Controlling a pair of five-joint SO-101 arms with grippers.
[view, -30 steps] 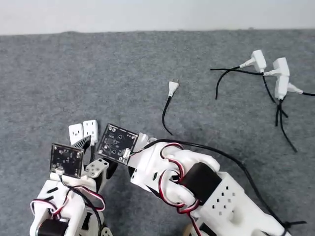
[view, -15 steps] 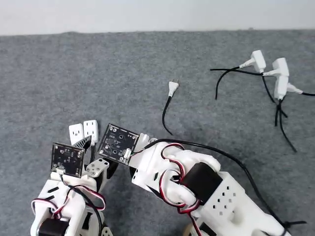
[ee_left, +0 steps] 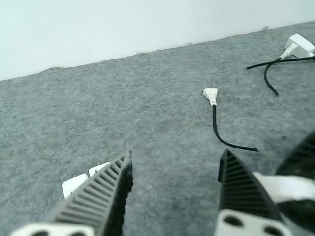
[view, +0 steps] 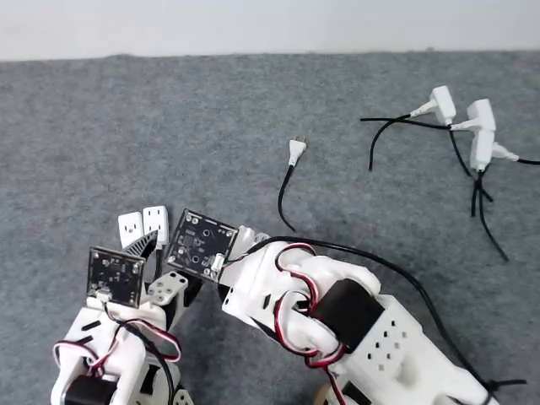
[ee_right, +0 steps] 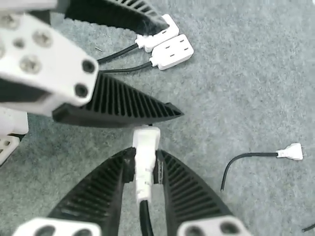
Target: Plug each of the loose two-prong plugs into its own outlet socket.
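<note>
Right, underneath everything there's the desk point(view: 152, 110), and its top is covered in a grey, felt-like mat point(view: 354, 211) with a fuzzy, speckled nap, lying flat from the near side to the far side. At the back the grey meets a pale, plain wall point(view: 253, 25) in a fairly straight line that runs the whole width of the high view. In the left wrist view that same light wall rises behind the mat, the seam slanting gently across.

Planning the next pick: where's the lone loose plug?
In the high view, the plug lies alone between the outlet sockets and the far-right white cable cluster.
</note>
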